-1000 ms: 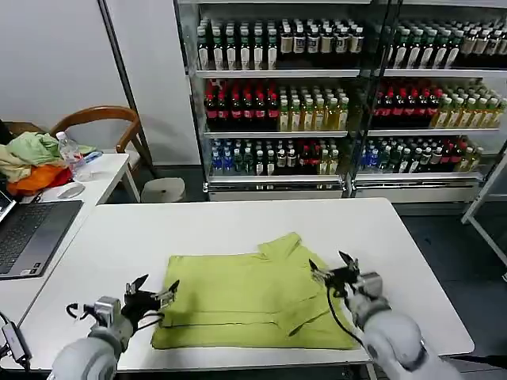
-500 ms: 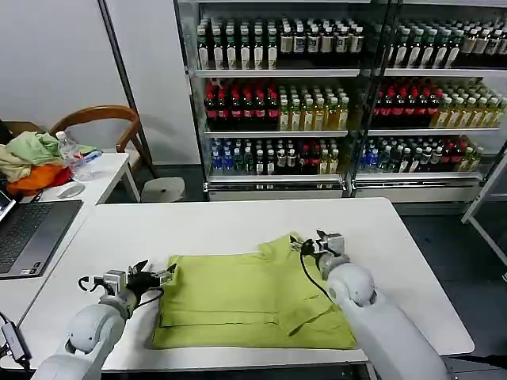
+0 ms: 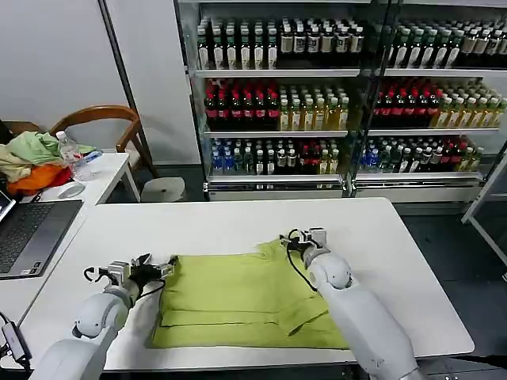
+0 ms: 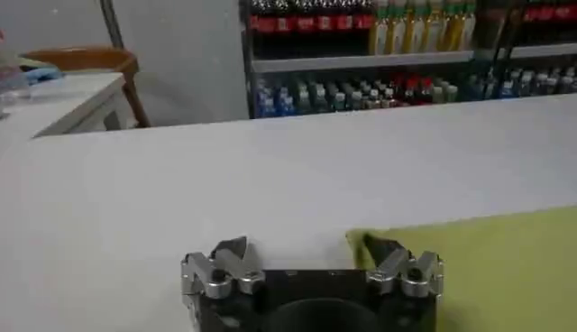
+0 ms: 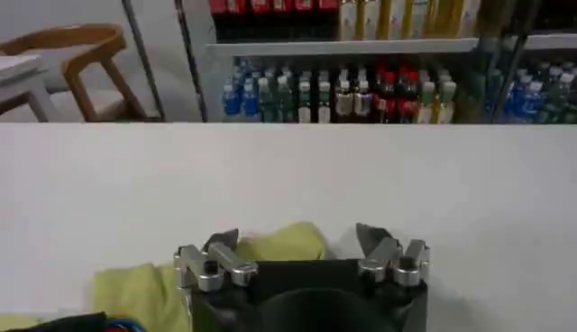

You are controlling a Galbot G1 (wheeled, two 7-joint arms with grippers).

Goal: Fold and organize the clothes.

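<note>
The clothes are one lime yellow-green shirt [image 3: 238, 297] lying partly folded on the white table [image 3: 214, 226] in the head view. My left gripper [image 3: 164, 267] is open at the shirt's far left corner. In the left wrist view one of that gripper's [image 4: 306, 249] fingertips [image 4: 383, 252] rests at the corner of the shirt [image 4: 505, 262]. My right gripper [image 3: 303, 237] is open over the tip of cloth that sticks out at the shirt's far right. The right wrist view shows that tip of the shirt [image 5: 275, 244] lying between the open fingers of the right gripper [image 5: 297, 238].
A side table [image 3: 103, 178] on the left carries a laptop [image 3: 28, 233], a water bottle [image 3: 73, 156] and a heap of pale green and orange garments [image 3: 32, 162]. Behind it stand a wooden chair [image 3: 99, 119] and a stool [image 3: 164, 190]. Bottle shelves [image 3: 277, 103] line the back.
Both arms have moved away from me along the shirt's sides, from partway up to its far edge. The right gripper also shifted inward to the protruding tip.
</note>
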